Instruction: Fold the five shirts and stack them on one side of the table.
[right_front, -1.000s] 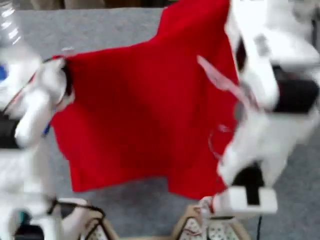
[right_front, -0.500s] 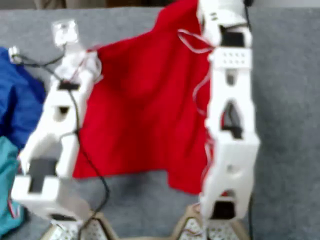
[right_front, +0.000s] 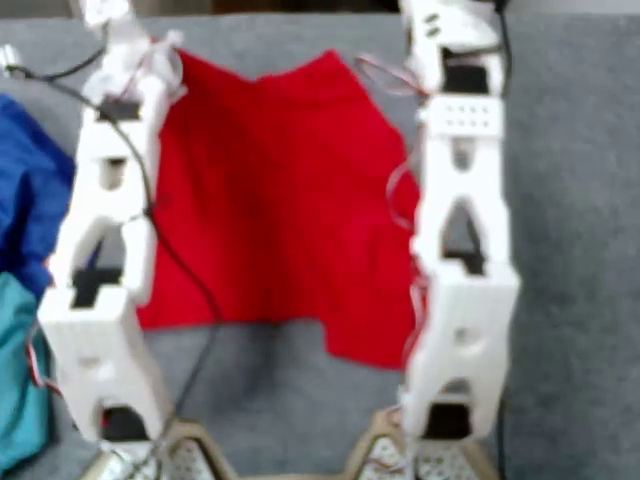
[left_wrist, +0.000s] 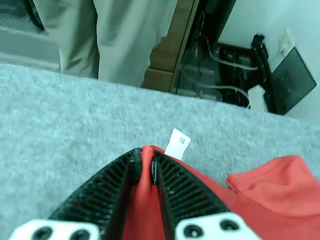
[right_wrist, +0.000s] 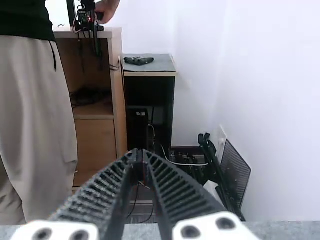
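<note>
A red shirt (right_front: 280, 190) lies spread on the grey table (right_front: 570, 200) between my two arms. Both arms stretch toward the table's far edge. My left gripper (left_wrist: 143, 152) is shut on the shirt's far left edge, and red cloth (left_wrist: 260, 185) with a small white tag (left_wrist: 177, 144) shows just past its tips. From above, that gripper (right_front: 130, 35) sits at the shirt's far left corner. My right gripper (right_wrist: 142, 154) is shut, with no cloth visible between its fingers. From above, it (right_front: 440, 15) is at the far edge, just right of the shirt's far right corner.
A blue shirt (right_front: 25, 190) lies bunched at the table's left edge, with a teal one (right_front: 15, 370) nearer the front. Bare grey surface runs along the right side. Past the far edge stand a wooden cabinet (right_wrist: 95, 100) and cables.
Both arms have swung out toward the far edge. The red shirt, held up and hanging a second ago, now lies flatter and farther back.
</note>
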